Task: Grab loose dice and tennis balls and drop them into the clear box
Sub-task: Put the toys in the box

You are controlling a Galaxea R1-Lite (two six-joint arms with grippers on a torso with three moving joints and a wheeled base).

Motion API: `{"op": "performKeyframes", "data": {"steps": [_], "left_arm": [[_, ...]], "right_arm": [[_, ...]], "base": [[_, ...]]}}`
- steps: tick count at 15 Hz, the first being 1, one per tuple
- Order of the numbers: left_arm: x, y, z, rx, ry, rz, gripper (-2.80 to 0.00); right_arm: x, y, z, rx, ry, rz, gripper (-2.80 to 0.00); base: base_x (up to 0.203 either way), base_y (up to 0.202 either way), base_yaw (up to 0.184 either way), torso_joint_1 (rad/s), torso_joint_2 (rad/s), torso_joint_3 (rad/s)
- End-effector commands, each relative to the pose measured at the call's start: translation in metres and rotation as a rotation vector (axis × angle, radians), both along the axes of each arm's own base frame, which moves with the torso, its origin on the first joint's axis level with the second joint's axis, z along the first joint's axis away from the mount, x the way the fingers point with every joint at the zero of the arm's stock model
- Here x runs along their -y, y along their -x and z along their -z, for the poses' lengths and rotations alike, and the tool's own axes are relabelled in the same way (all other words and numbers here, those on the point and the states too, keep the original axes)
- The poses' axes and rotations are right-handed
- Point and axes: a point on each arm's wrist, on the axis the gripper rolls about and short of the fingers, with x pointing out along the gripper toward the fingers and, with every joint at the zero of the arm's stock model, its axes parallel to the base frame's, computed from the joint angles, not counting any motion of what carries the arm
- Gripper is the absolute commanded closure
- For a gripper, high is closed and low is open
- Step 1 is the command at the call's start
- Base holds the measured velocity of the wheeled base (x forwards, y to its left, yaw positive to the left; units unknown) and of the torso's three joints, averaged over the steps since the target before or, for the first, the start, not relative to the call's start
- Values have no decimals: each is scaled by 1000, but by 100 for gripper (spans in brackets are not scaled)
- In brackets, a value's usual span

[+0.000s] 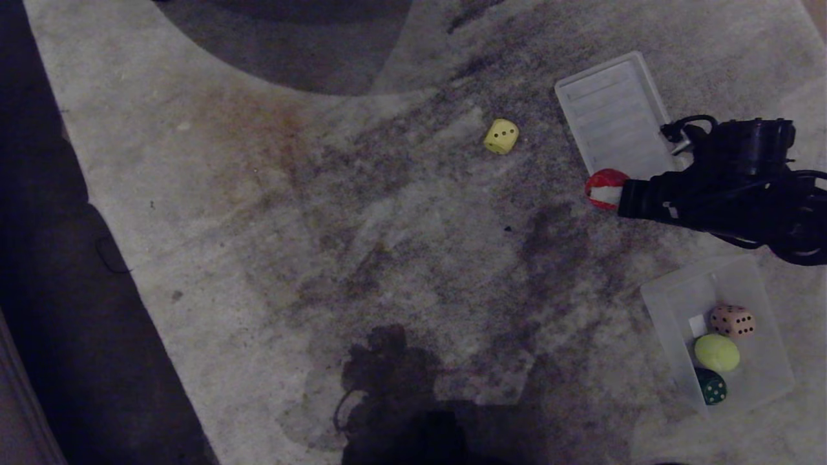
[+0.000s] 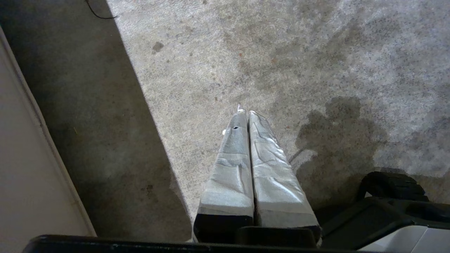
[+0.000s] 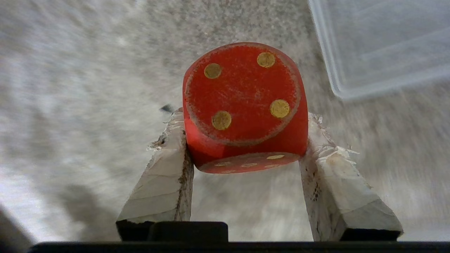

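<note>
My right gripper (image 1: 607,189) is shut on the red die (image 3: 242,105), which sits between both white-padded fingers, lifted off the carpet beside the lid; the red die (image 1: 605,187) shows at the arm's tip in the head view. A yellow die (image 1: 501,136) lies loose on the carpet further left. The clear box (image 1: 672,323) stands at the lower right and holds a tan die (image 1: 732,321), a tennis ball (image 1: 716,352) and a dark green die (image 1: 711,386). My left gripper (image 2: 245,112) is shut and empty, parked above the carpet edge.
A flat ribbed translucent lid (image 1: 614,116) lies on the stained grey carpet (image 1: 323,226) behind the right arm, its corner also the lid (image 3: 379,45) in the right wrist view. Dark floor (image 1: 52,258) borders the carpet on the left.
</note>
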Motion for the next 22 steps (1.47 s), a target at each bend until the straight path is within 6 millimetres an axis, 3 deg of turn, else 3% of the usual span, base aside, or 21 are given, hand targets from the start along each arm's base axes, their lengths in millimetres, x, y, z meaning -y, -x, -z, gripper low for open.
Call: {"op": "performKeyframes", "data": {"steps": [1,3,8,10,14,18,22], "left_arm": [[0,0,0,-2,1,-1,0],[0,0,0,-2,1,-1,0],[0,0,0,-2,1,-1,0],[0,0,0,-2,1,-1,0],[0,0,0,-2,1,-1,0],[0,0,0,-2,1,-1,0],[0,0,0,-2,1,-1,0]], "right_arm": [[2,37,-39,57,-43,10,0],[3,54,-44,35,-60,19,0],[6,101,-24,-39,-55,32,0],[11,133,-13,-72,-51,63,0],[16,223,4,-112,-35,92,0],[16,309,50,-107,1,154,0],[16,354,100,-152,37,199,0]], "base": [[0,0,0,0,0,0],[0,0,0,0,0,0],[0,0,0,0,0,0],[0,0,0,0,0,0],[0,0,0,0,0,0],[0,0,0,0,0,0],[0,0,0,0,0,0]]}}
